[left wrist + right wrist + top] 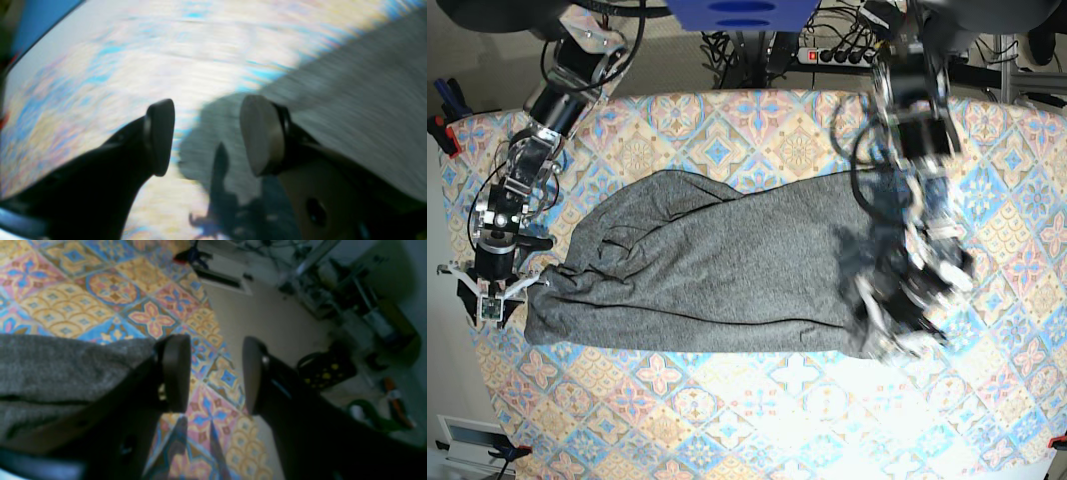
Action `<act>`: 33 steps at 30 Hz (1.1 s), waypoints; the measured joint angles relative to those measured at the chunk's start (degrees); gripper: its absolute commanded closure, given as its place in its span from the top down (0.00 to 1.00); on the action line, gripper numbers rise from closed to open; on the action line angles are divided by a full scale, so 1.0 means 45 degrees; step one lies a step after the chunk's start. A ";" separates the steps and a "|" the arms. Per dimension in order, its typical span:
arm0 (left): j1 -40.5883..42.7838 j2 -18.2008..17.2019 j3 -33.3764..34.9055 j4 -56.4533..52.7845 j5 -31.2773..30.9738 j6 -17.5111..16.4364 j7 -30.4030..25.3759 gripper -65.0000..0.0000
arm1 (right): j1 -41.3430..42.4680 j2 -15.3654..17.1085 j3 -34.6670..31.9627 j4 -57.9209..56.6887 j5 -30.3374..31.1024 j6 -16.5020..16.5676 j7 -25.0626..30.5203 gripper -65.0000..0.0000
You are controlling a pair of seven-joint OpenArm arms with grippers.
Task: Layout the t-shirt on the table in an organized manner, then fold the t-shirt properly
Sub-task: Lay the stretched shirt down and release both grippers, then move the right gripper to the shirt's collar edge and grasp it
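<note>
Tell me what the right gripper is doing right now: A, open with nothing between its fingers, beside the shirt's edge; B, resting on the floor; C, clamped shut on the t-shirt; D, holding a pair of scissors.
A: in the right wrist view the right gripper stands open with only the table showing in the gap, the t-shirt lying just beside one finger.

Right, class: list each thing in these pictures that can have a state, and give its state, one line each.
t-shirt: spread lengthwise across the table, rumpled, not yet neatly folded.
table: covered by a tile-pattern cloth, shirt lying on it.
left gripper: open, nothing between its jaws, above the shirt's edge.
right gripper: open, holding nothing, beside the shirt's end.
</note>
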 measured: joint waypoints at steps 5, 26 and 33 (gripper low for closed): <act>0.2055 -0.0165 -0.0044 0.1783 0.0228 0.0199 0.0117 0.52 | -0.0855 -0.0063 0.0874 0.1146 -0.0029 0.0097 -0.2380 0.37; 0.5595 -0.0107 -0.0068 0.3929 0.0209 0.0185 -0.0034 0.52 | -0.4129 -0.3181 0.1719 0.5683 0.2385 0.5051 -0.9015 0.37; 0.5595 -0.0102 -0.0019 0.3934 0.0180 0.0185 -0.0044 0.52 | -0.5717 -0.3225 0.1535 0.5775 0.5610 0.5323 -1.0841 0.37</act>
